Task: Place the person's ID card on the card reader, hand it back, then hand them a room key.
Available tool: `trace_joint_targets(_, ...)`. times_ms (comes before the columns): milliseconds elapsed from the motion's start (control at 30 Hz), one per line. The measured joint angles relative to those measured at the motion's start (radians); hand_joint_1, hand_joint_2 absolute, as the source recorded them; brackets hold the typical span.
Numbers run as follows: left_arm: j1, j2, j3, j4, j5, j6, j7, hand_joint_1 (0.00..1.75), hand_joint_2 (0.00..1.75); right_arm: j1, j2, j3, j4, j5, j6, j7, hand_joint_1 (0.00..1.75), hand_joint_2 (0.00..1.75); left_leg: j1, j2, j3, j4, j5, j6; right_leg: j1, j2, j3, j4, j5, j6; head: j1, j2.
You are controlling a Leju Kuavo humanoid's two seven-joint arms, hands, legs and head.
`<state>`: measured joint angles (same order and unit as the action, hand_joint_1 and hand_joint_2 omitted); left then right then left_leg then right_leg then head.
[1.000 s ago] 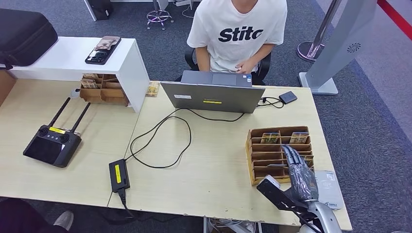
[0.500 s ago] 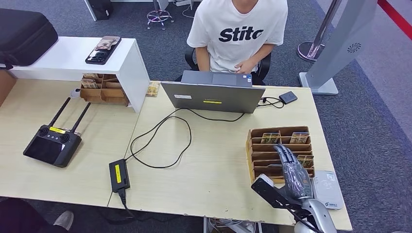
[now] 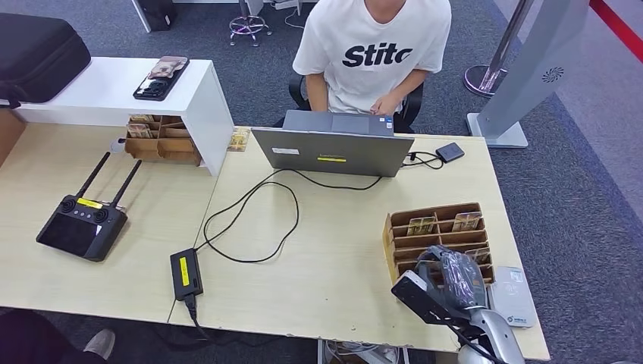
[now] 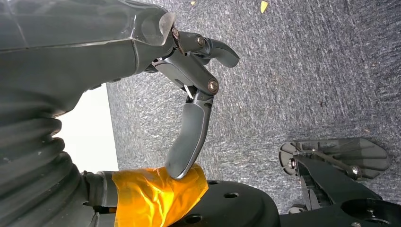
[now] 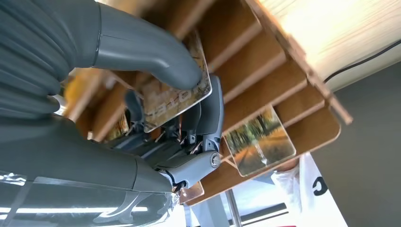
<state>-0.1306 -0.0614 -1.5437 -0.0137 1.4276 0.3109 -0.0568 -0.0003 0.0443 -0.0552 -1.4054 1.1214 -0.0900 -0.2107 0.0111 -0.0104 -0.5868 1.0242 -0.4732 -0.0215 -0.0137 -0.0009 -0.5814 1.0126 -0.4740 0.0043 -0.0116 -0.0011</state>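
The right hand (image 3: 453, 274) sits over the near slots of the wooden rack (image 3: 398, 227), thumb and fingers pinching a key card (image 5: 176, 94) at 1 edge, the card partly in its slot. The left hand (image 4: 191, 94) hangs by the floor, fingers loosely apart, holding nothing. The reader (image 3: 510, 296) lies just beside the rack, no card visible on it.

Risks, as I judge them: the edge pinch looks shallow, so a tilted pull could jam the card against a divider, drag the rack, or let it slip. A neighbouring card (image 5: 259, 141) could snag too.
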Motion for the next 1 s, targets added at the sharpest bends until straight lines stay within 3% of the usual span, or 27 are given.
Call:
trace_joint_targets(667, 0.0, 0.0, 0.0, 0.0, 0.0, 0.0, 0.0, 0.0, 1.75, -0.003, 0.0, 0.002, 0.0, -0.009, 0.0, -0.001, 1.64, 1.75, 0.0, 0.0, 0.0, 0.0, 0.0, 0.0, 0.0, 0.0, 0.0, 0.0, 0.0, 0.0, 0.0, 0.0)
trace_joint_targets(1000, 0.0, 0.0, 0.0, 0.0, 0.0, -0.001, 0.0, 0.0, 1.75, -0.003, 0.0, 0.003, -0.05, -0.011, -0.048, -0.02, 1.75, 1.75, 0.0, 0.0, 0.0, 0.0, 0.0, 0.0, 0.0, 0.0, 0.0, 0.0, 0.0, 0.0, 0.0, 0.0)
